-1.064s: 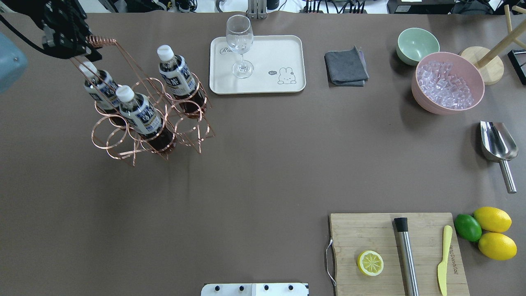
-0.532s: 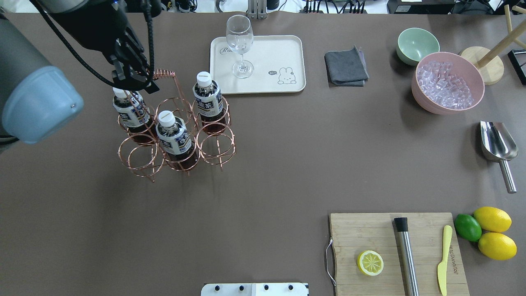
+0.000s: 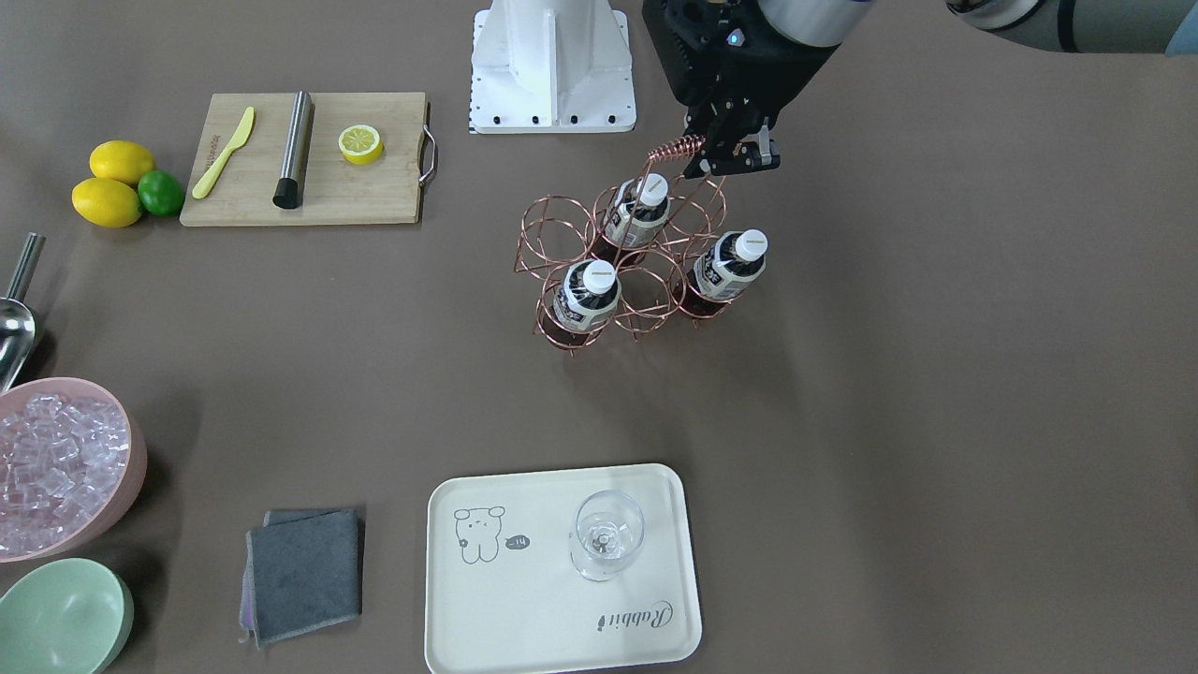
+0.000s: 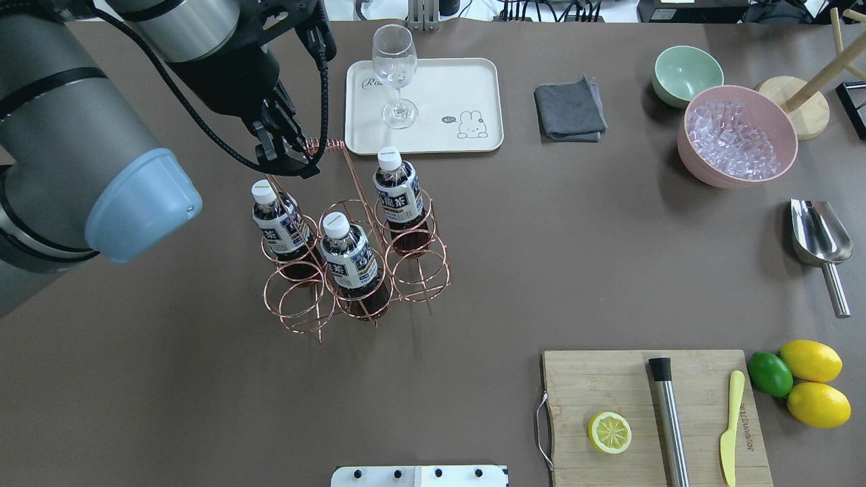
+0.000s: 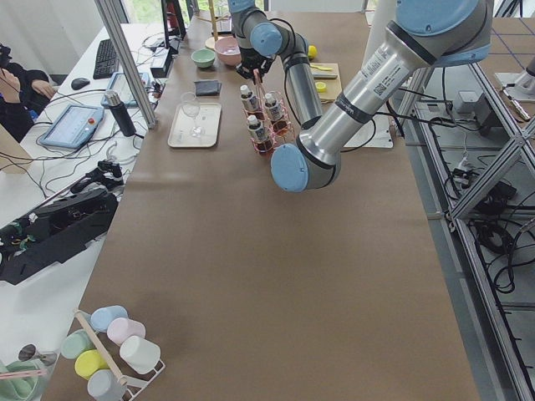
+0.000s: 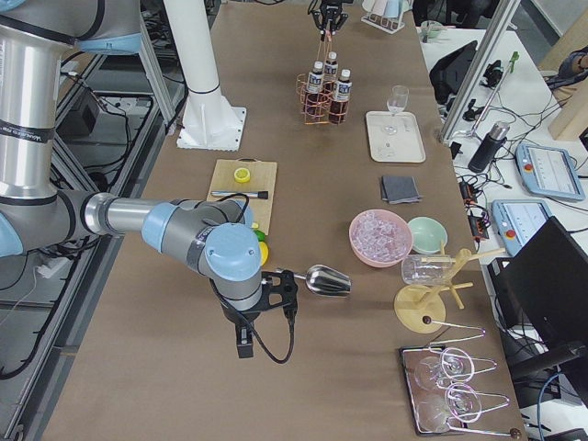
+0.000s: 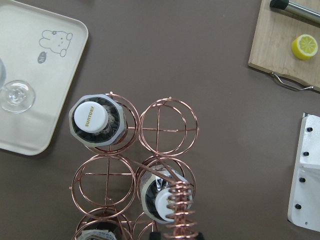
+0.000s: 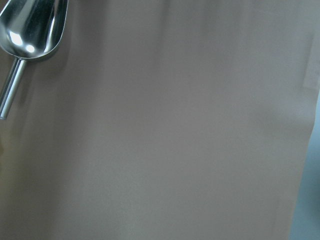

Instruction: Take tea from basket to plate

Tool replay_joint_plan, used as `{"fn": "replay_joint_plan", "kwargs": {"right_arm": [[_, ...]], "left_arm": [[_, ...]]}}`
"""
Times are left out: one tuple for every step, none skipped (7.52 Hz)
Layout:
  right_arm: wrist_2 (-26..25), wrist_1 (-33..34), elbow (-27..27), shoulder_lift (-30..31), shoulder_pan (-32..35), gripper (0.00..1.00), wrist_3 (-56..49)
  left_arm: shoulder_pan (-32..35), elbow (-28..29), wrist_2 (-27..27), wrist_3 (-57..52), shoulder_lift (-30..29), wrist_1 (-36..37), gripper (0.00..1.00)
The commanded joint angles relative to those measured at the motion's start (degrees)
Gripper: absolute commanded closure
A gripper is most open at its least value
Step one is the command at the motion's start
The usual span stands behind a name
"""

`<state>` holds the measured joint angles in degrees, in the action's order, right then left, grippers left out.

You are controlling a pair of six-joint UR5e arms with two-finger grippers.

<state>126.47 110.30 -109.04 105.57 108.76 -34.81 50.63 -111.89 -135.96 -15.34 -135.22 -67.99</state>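
The copper wire basket [image 4: 419, 267] holds three tea bottles [image 4: 398, 196] [image 4: 281, 226] [image 4: 348, 253], each with a white cap and dark drink. My left gripper [image 4: 291, 152] is shut on the basket's twisted handle [image 4: 328, 144]; this also shows in the front view [image 3: 725, 154]. I cannot tell whether the basket touches the table. The cream plate [image 4: 460, 88] lies behind it with a clear glass [image 4: 394, 67] on it. My right gripper [image 6: 278, 292] shows only in the right side view, near the scoop; I cannot tell whether it is open.
A grey cloth [image 4: 570, 109], a green bowl [image 4: 687, 73] and a pink bowl of ice [image 4: 737, 135] stand at the back right. A metal scoop [image 4: 818, 237] lies at the right edge. A cutting board [image 4: 609, 385] with a lemon half, muddler and knife lies front right, by whole citrus [image 4: 808, 382].
My left gripper has carried the basket by its handle to the right and nearer the robot. The basket hung tilted earlier and is still tilted.
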Motion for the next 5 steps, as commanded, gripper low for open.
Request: {"fn": "replay_joint_plan", "kwargs": {"right_arm": [[-1.2,0.0,0.1,0.1,0.0,0.00,0.0],[-1.3,0.0,0.1,0.4,0.0,0.00,0.0],[-1.9,0.0,0.1,0.4,0.0,0.00,0.0],[-1.9,0.0,0.0,0.3,0.1,0.00,0.0],[-1.9,0.0,0.1,0.4,0.1,0.00,0.0]], "left_arm": [[-1.9,0.9,1.0,5.0,-2.9,-1.7,1.00],[-3.2,1.0,0.9,5.8,-3.2,-1.7,1.00],[-4.9,1.8,2.0,5.8,-3.6,-2.0,1.00],[-5.4,3.9,3.1,5.8,-4.8,-4.1,1.00],[-5.6,5.7,3.2,5.7,-4.9,-7.0,1.00]]}}
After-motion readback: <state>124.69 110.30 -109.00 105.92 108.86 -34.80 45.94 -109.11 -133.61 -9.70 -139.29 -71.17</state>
